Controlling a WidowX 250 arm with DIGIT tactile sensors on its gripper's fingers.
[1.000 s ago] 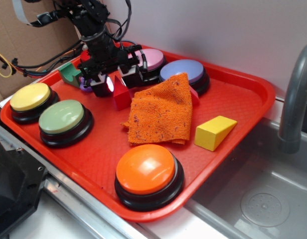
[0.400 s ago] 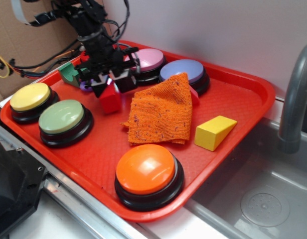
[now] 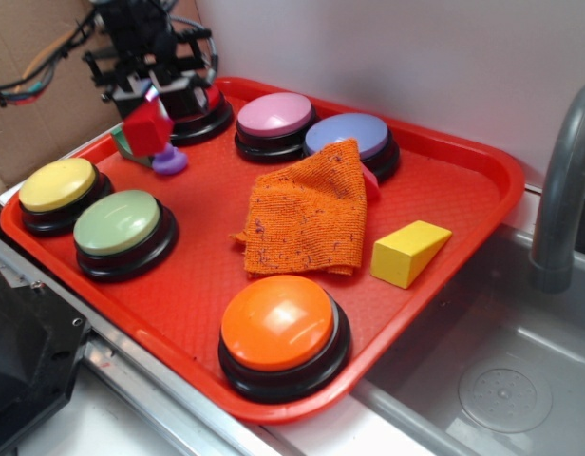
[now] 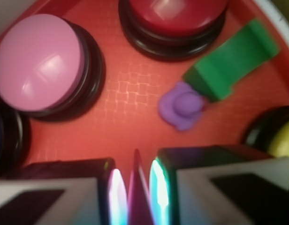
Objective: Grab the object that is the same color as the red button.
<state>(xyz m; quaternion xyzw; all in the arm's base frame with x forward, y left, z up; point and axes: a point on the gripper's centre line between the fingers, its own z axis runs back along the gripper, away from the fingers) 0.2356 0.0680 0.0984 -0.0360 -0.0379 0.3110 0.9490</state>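
Note:
My gripper is shut on the small red wedge block, which hangs lifted above the tray's far left corner. In the wrist view the block's thin red edge stands pinched between the two lit pads, with my gripper closed around it. The red button lies just ahead in the wrist view; in the exterior view the red button is mostly hidden behind the gripper.
The red tray holds pink, blue, yellow, green and orange buttons, an orange cloth, a yellow wedge, a green block and a purple piece. A sink and faucet lie right.
The gripper has closed on the red wedge, lifted it off the tray and carried it left and back, from beside the cloth to above the green block and purple piece.

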